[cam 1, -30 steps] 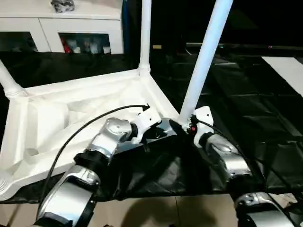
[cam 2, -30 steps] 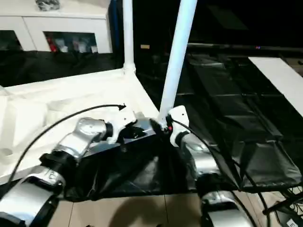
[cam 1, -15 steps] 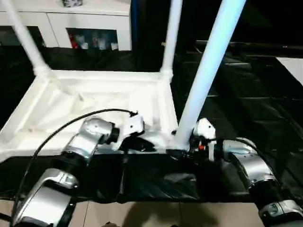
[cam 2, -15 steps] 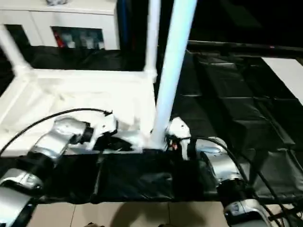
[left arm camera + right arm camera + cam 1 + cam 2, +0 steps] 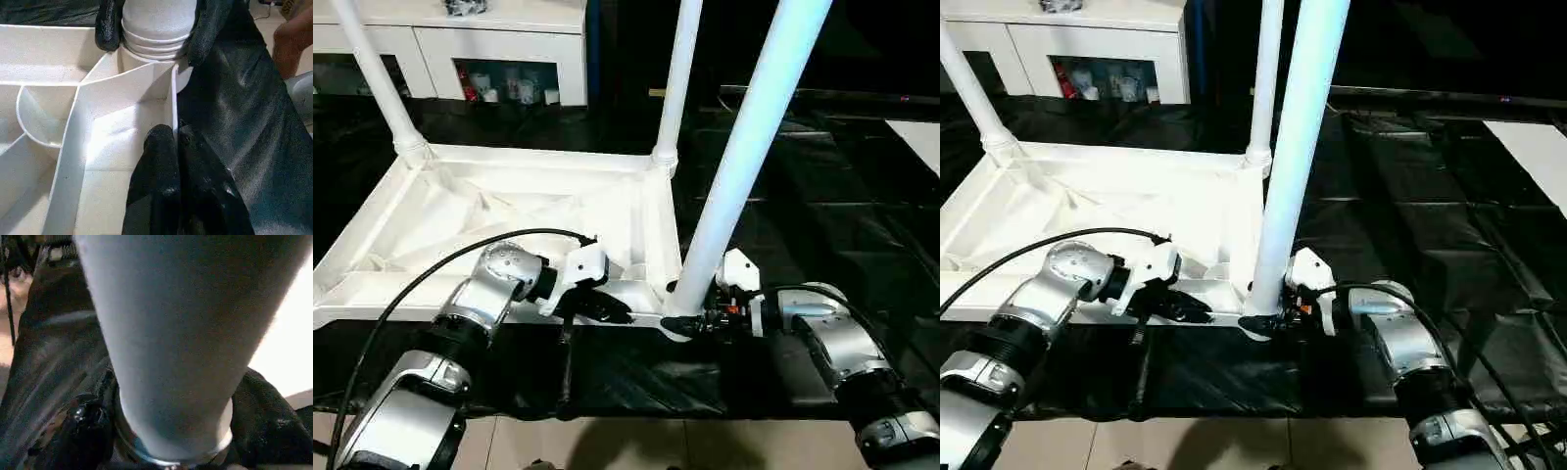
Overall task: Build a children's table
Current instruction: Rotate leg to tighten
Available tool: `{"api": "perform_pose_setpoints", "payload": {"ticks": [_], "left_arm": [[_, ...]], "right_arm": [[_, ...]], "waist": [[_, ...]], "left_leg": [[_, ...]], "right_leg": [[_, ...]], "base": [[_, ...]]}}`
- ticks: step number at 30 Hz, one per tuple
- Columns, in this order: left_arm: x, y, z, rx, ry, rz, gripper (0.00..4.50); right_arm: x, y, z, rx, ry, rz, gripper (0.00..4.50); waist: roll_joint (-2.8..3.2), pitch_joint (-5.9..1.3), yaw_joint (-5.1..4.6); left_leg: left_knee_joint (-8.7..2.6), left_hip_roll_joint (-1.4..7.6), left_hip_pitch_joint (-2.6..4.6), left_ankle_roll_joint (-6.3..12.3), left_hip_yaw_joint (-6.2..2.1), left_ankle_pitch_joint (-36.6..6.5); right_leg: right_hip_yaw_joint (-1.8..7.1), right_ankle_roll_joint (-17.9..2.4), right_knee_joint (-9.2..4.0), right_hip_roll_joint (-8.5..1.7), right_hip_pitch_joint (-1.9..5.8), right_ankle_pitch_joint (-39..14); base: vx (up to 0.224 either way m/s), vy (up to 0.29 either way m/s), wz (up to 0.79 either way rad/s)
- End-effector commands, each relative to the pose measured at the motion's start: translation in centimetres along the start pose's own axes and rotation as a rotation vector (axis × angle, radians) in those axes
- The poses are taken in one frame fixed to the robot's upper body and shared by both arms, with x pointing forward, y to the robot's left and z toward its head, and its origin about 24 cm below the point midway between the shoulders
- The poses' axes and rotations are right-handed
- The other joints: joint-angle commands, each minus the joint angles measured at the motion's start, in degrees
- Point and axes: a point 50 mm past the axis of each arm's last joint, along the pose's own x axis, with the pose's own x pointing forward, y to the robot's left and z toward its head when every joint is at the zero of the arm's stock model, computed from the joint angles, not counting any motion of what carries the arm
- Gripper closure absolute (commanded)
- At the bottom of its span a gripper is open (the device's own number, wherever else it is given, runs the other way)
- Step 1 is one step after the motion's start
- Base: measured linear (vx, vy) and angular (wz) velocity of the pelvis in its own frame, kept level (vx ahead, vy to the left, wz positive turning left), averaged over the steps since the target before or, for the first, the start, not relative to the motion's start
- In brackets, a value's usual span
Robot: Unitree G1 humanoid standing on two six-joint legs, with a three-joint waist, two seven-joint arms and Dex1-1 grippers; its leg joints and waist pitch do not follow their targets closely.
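Seating the near-right leg [image 5: 744,166] — the right gripper [image 5: 690,318] clamps its flared base at the upturned table top's [image 5: 499,211] corner socket, while the left gripper [image 5: 172,139] pinches the near rim there. Next, I judge: press down firmly to lock it.

Near leg [image 5: 744,157] top cut off; far legs likewise.

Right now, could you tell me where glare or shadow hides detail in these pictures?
Left wrist view: glare whitens the tabletop underside beside the left gripper. Right wrist view: the near leg is shaded grey. Head views: the black cover shows sheen patches.
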Motion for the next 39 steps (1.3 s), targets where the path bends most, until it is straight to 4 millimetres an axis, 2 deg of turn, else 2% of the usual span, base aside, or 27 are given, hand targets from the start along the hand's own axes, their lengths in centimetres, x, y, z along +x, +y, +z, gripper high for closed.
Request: {"api": "perform_pose_setpoints", "payload": {"ticks": [1,2,3,5,6,7,8,10,11,12,13,15,16,17,18,21,25,27,28,30,32,35,36,39], "left_arm": [[1.3,0.2,0.4,0.016,0.047,0.033,4.50],[1.5,0.5,0.4,0.009,0.062,0.064,4.50],[2.3,1.0,0.8,-0.013,0.051,0.139,4.50],[3.1,1.2,1.2,-0.034,0.036,0.173,4.50],[3.8,1.3,1.6,-0.038,0.026,0.201,4.50],[4.8,1.1,1.9,-0.057,0.009,0.217,4.50],[4.8,1.1,1.9,-0.057,0.009,0.217,4.50],[5.9,0.9,2.3,-0.073,-0.013,0.228,4.50],[7.0,0.7,2.8,-0.085,-0.030,0.243,4.50],[7.0,0.7,2.8,-0.085,-0.030,0.243,4.50],[7.8,0.6,3.1,-0.100,-0.048,0.263,4.50],[8.0,0.6,3.2,-0.106,-0.051,0.279,4.50],[7.9,0.6,3.2,-0.106,-0.048,0.285,4.50],[7.9,0.7,3.2,-0.104,-0.046,0.288,4.50],[7.6,0.7,3.1,-0.098,-0.046,0.288,4.50],[7.0,0.7,3.1,-0.074,-0.055,0.273,4.50],[5.6,0.5,2.7,-0.026,-0.062,0.216,4.50],[5.0,0.3,2.3,-0.008,-0.056,0.189,4.50],[4.8,0.3,2.3,-0.005,-0.054,0.183,4.50],[3.6,0.0,1.9,0.011,-0.053,0.122,4.50],[3.5,-0.1,1.8,0.012,-0.054,0.112,4.50],[2.5,-0.4,1.6,0.024,-0.047,0.045,4.50],[2.3,-0.5,1.6,0.026,-0.045,0.034,4.50],[1.9,-0.6,1.5,0.033,-0.037,0.002,4.50]], "right_arm": [[1.1,-0.1,-0.1,0.070,-0.054,-0.074,1.78],[1.4,-0.4,-0.2,0.079,-0.059,-0.127,1.78],[2.0,-0.9,-0.6,0.121,-0.063,-0.246,1.78],[2.6,-1.2,-0.7,0.137,-0.071,-0.317,1.78],[3.2,-1.3,-0.7,0.148,-0.080,-0.367,1.78],[4.0,-1.3,-0.7,0.172,-0.085,-0.413,1.78],[4.0,-1.3,-0.7,0.172,-0.085,-0.413,1.78],[5.3,-1.1,-0.5,0.183,-0.089,-0.448,1.78],[6.6,-0.9,0.0,0.193,-0.097,-0.468,1.78],[6.6,-0.9,0.0,0.193,-0.097,-0.468,1.78],[7.7,-0.6,0.6,0.180,-0.097,-0.488,1.78],[8.3,-0.6,1.0,0.115,-0.088,-0.511,1.78],[8.3,-0.6,1.1,0.099,-0.092,-0.517,1.78],[8.2,-0.7,1.2,0.096,-0.101,-0.520,1.44],[7.8,-1.0,1.3,0.110,-0.120,-0.527,1.23],[6.9,-1.4,1.2,0.112,-0.136,-0.510,1.02],[4.9,-1.8,1.0,0.044,-0.119,-0.458,0.73],[4.0,-1.9,0.8,0.003,-0.094,-0.425,0.73],[3.8,-1.9,0.7,-0.007,-0.089,-0.415,0.73],[2.0,-1.8,0.8,-0.045,-0.085,-0.316,0.73],[1.8,-1.7,0.8,-0.046,-0.086,-0.299,0.73],[0.3,-1.1,0.8,-0.063,-0.063,-0.158,0.73],[0.2,-1.0,0.8,-0.065,-0.058,-0.137,0.73],[-0.3,-0.7,0.7,-0.067,-0.037,-0.068,0.73]], "waist": [[-0.06,-3.22,0.03],[-0.12,-3.04,-0.28],[-0.04,-2.83,-0.52],[-0.04,-2.68,-0.81],[-0.09,-2.54,-1.16],[-0.01,-2.57,-1.37],[0.01,-2.60,-1.42],[-0.06,-2.76,-1.68],[0.01,-2.73,-1.78],[0.01,-2.64,-2.20],[-0.24,-2.65,-2.34],[-0.18,-2.60,-2.55],[-0.47,-2.65,-2.66],[-0.31,-2.63,-2.58],[-0.72,-2.59,-2.60],[-0.43,-2.61,-2.51],[-0.42,-3.04,-2.22],[-0.42,-3.25,-2.17],[-0.38,-3.40,-1.97],[-0.55,-3.75,-1.78],[-0.48,-3.79,-1.75],[-0.42,-3.75,-1.35],[-0.30,-3.61,-0.76],[-0.27,-3.34,-0.31]], "left_leg": [[-3.78,2.17,0.82,2.78,-0.65,-13.7],[-3.94,2.03,0.84,1.80,-0.81,-15.2],[-3.97,1.96,1.16,0.73,-0.90,-17.3],[-4.01,1.87,1.40,-0.34,-1.15,-19.4],[-4.07,1.76,1.19,-0.71,-1.40,-20.5],[-4.06,1.77,1.26,-0.78,-1.48,-21.2],[-4.08,1.76,1.25,-0.76,-1.56,-21.4],[-4.19,1.77,1.11,-0.53,-1.59,-21.2],[-4.22,1.71,1.11,-0.43,-1.57,-21.4],[-4.19,1.60,1.25,-0.40,-1.55,-22.6],[-4.11,1.58,1.29,-0.26,-1.51,-23.0],[-4.12,1.53,1.15,-0.11,-1.56,-23.0],[-4.04,1.49,1.14,-0.03,-1.51,-23.1],[-4.03,1.46,1.24,0.18,-1.58,-23.2],[-4.03,1.46,1.15,0.58,-1.53,-23.3],[-4.17,1.62,1.06,0.85,-1.58,-22.9],[-4.13,1.86,0.57,1.89,-1.29,-19.2],[-3.91,1.75,0.36,2.63,-1.03,-16.5],[-3.69,1.69,0.47,3.39,-0.87,-14.9],[-3.34,1.63,0.18,5.52,-0.69,-10.5],[-3.21,1.62,0.15,7.10,-0.61,-8.3],[-3.12,1.75,0.32,8.33,-0.53,-7.3],[-3.20,2.00,0.50,8.02,-0.48,-7.9],[-3.39,2.22,0.74,6.40,-0.37,-10.7]], "right_leg": [[2.95,-13.2,-3.45,-3.39,2.65,-13.9],[2.97,-12.4,-3.74,-3.43,2.48,-16.8],[3.01,-11.6,-4.17,-3.49,2.06,-20.4],[2.89,-10.5,-4.61,-3.59,1.93,-24.4],[2.71,-8.8,-5.03,-3.64,1.98,-28.2],[2.69,-8.3,-5.25,-3.62,1.84,-28.9],[2.63,-8.1,-5.30,-3.61,1.88,-29.0],[2.59,-8.1,-5.26,-3.51,2.00,-27.3],[2.59,-8.2,-5.29,-3.44,1.93,-26.9],[2.51,-8.5,-5.42,-3.34,1.71,-27.1],[2.49,-8.4,-5.50,-3.32,1.66,-27.6],[2.49,-7.7,-5.69,-3.45,1.58,-28.9],[2.48,-7.5,-5.79,-3.50,1.55,-29.4],[2.44,-7.2,-5.87,-3.54,1.53,-30.1],[2.44,-6.8,-6.00,-3.49,1.51,-30.4],[2.56,-7.1,-5.81,-3.48,1.51,-29.1],[2.94,-9.7,-4.74,-3.46,2.06,-20.6],[3.02,-11.2,-4.13,-3.36,2.41,-16.0],[3.02,-11.9,-3.86,-3.38,2.47,-13.5],[3.05,-13.6,-2.94,-3.25,3.20,-7.1],[3.06,-15.1,-2.49,-3.21,3.17,-3.4],[3.00,-15.9,-2.33,-3.13,3.20,-1.8],[2.85,-15.9,-2.38,-2.94,3.16,-3.2],[2.87,-15.4,-2.72,-2.97,2.85,-7.2]], "base": [[0.000,0.000,0.00],[0.000,0.000,0.00],[0.000,0.000,0.00],[0.000,0.000,0.00],[0.000,0.000,0.00],[0.000,0.000,0.00],[0.000,0.000,0.00],[0.000,0.000,0.00],[0.000,0.000,0.00],[0.000,0.000,0.00],[0.000,0.000,0.00],[0.000,0.000,0.00],[0.000,0.000,0.00],[0.000,0.000,0.00],[0.000,0.000,0.00],[0.000,0.000,0.00],[0.000,0.000,0.00],[0.000,0.000,0.00],[0.000,0.000,0.00],[0.052,-0.025,0.03],[0.026,-0.013,0.01],[0.000,0.000,0.00],[0.000,0.000,0.00],[0.000,0.000,0.00]]}}
